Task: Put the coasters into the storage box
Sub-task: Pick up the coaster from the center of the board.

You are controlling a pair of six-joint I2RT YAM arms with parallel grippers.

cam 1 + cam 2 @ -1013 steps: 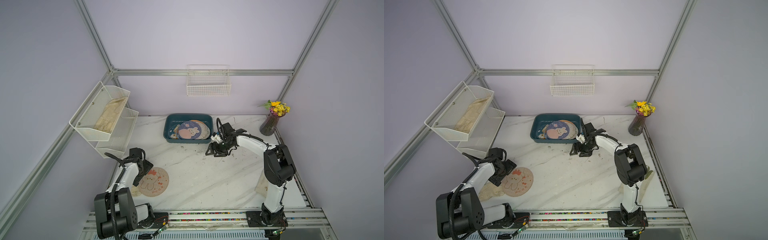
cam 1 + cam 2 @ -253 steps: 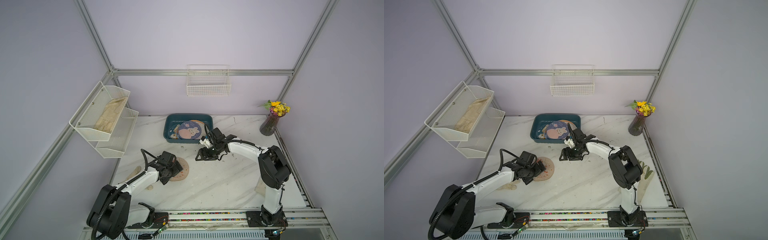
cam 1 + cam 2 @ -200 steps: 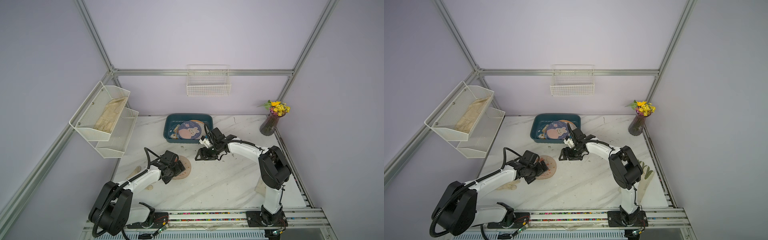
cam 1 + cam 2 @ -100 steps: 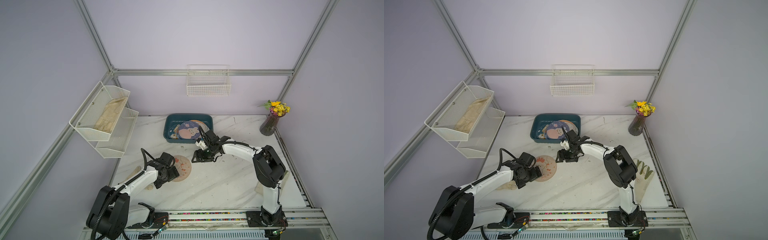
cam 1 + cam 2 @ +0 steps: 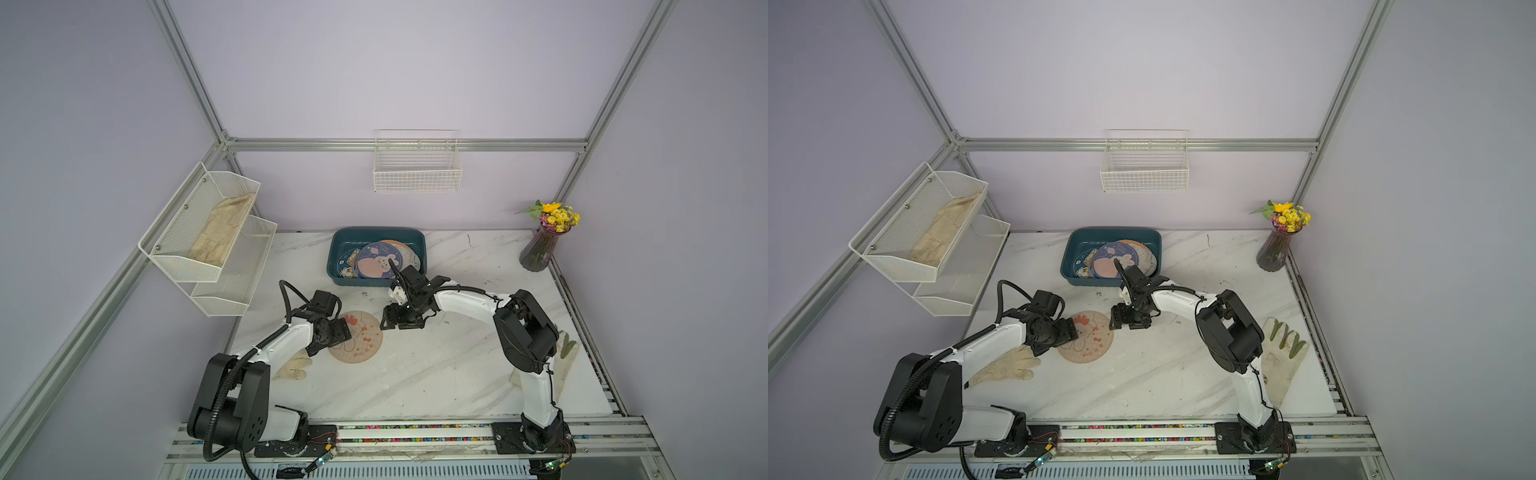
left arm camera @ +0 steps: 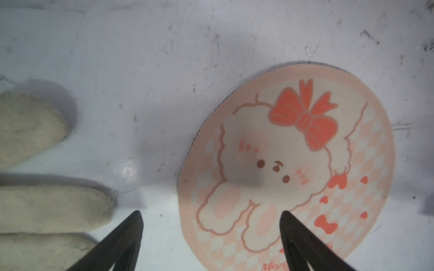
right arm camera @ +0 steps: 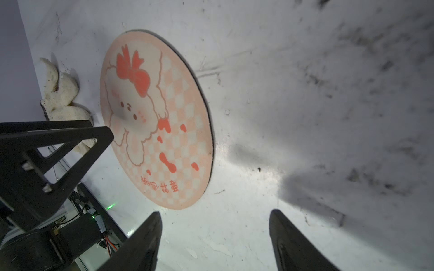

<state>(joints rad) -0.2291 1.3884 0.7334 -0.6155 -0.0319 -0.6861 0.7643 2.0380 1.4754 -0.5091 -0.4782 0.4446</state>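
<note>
Pink coaster (image 5: 359, 338) lies flat, bow (image 5: 352, 319) toward storage box (image 5: 353, 241).

One pink coaster (image 5: 357, 338) lies on the bench (image 5: 436, 374). In the single storage box (image 5: 361, 239), at least three more coasters (image 5: 376, 262) overlap (the pile hides any beneath, so the full number cannot be told).

Three cream gloves show: a left glove (image 5: 1009, 368), a right glove (image 5: 1281, 353) with green fingers, and a shelved glove (image 5: 938, 237).

There are three white wire baskets: an upper basket (image 5: 195, 232), a lower basket (image 5: 232, 291) and a back basket (image 5: 417, 174).

One vase (image 5: 538, 253) holds flowers.

There are two arms, with a left hand (image 6: 211, 213) and a right hand (image 7: 215, 212).
</note>
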